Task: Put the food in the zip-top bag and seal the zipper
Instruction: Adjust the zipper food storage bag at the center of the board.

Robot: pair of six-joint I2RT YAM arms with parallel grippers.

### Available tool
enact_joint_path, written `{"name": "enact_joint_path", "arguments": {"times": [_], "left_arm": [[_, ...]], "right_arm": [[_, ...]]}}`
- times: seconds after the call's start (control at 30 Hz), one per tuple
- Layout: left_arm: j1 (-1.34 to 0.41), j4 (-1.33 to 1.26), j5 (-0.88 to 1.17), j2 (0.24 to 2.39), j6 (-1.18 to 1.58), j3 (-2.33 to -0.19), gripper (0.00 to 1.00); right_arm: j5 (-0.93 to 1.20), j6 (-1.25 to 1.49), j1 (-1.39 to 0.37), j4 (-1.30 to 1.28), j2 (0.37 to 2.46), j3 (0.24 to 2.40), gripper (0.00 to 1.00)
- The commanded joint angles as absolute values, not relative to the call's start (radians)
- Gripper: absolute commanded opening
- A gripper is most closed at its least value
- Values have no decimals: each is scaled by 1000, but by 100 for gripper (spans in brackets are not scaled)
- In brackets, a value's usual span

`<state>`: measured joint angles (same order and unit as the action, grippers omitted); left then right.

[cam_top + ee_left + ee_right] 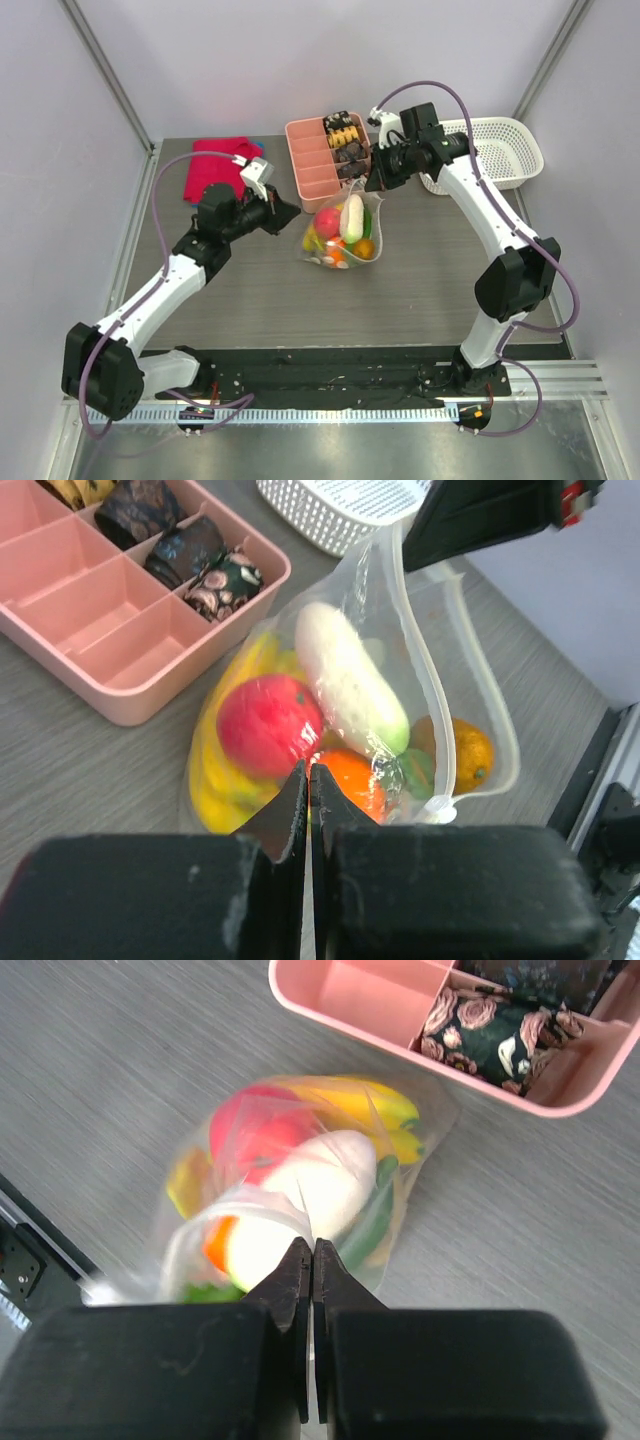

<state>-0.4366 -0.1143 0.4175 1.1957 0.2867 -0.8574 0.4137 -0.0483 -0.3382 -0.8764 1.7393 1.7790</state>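
- The scene is a grey table (420, 290) with a wood-grain surface, closed in by pale walls.
- At the far side of the table lie a red cloth (215, 165) on the left, a pink divided tray (315, 172) in the middle and a white mesh basket (505, 150) on the right.
- Rolled patterned cloths (190, 550) sit in the compartments along the tray's right side, the side nearer to the basket.
- The zip-top bag (372, 215) stands upright in the middle of the table, just in front of the tray and between the two arms.
- The food is inside the bag. There is a red apple (268, 725), a long white vegetable (350, 680), yellow bananas (215, 775), an orange (470, 755), a second orange piece (352, 780) and a small green piece (415, 770).
- The zipper (432, 670) runs as a pale strip along the mouth edge. Its two sides stand apart in a loop, so the mouth is not sealed.
- The right gripper (372, 182) has its fingers pressed fully together. They pinch the top edge of the bag and hold it up from above.
- The left gripper (308, 770) is also closed, with only a thin slit between its fingers.
- The left gripper's tips are at the side of the bag, near the apple. Whether they touch the film or pinch it, I cannot tell.
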Motion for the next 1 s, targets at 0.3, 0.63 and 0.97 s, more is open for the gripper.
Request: {"name": "enact_joint_path", "arguments": {"times": [0.3,0.63,0.97], "left_arm": [[-460,-57,638,1019,-61,-718,77],[-646,-455,477,1156,-271,-580,74],[-738,-562,433,1301,-308,-656,73]], "right_arm": [[451,-15,-339,-853,1654,1787,1],[462,28,-337,-854,1649,1767,1],[453,40,-341,-867,1623,1743,1]]}}
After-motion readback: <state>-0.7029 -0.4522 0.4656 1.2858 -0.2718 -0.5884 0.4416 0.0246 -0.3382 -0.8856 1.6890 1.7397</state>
